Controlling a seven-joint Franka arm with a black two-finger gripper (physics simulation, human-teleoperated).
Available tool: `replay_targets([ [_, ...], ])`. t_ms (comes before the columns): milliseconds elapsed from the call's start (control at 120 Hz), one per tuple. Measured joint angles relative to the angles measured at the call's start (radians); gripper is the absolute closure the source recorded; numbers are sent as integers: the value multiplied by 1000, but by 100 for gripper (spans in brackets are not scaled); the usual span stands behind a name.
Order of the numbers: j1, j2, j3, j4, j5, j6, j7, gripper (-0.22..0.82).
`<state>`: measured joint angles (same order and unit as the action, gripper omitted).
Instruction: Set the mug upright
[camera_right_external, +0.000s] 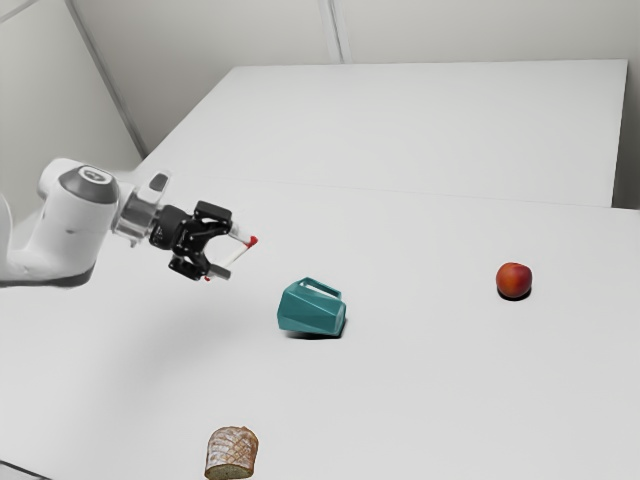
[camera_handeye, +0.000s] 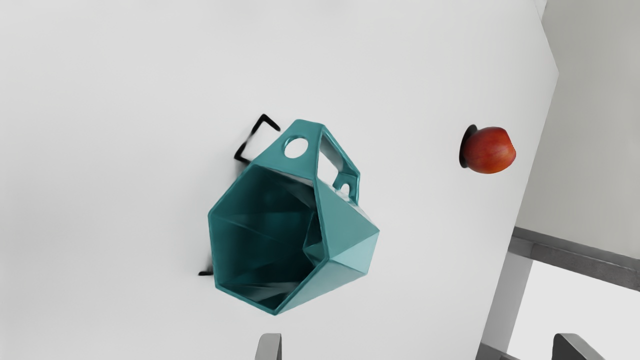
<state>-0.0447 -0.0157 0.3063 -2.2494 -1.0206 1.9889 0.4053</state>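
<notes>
One teal faceted mug (camera_right_external: 312, 315): on its side on table (camera_right_external: 410, 390) (handle up), mouth toward gripper (camera_right_external: 233, 257).
Gripper: wide open, holding nothing.
Cut bread (camera_right_external: 231, 454), reddish fruit (camera_right_external: 514, 280): well apart from mug.

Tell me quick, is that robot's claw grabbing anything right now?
Gripper: open, holding nothing; the teal mug lies on its side, clear of the fingers.

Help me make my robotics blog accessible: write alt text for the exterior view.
A teal mug lies on its side on a white table, handle up. A white robot arm enters from the exterior view's left, its black tool open and apart from the mug. To the right is a reddish fruit, and in the foreground some bread.
</notes>
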Motion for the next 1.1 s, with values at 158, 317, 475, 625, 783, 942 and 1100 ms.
replay_targets([
  [158, 58, 94, 2, -24, -215, 80, 230, 1],
  [317, -109, 183, -8, -28, -360, 112, 418, 2],
  [475, -122, 194, -17, -39, -421, 127, 563, 2],
  [625, -137, 196, -65, -52, -481, 140, 670, 2],
  [783, -140, 196, -80, -69, -524, 148, 757, 3],
  [942, -139, 197, -85, -69, -552, 152, 821, 39],
  [1100, -139, 196, -85, -68, -559, 153, 869, 63],
])
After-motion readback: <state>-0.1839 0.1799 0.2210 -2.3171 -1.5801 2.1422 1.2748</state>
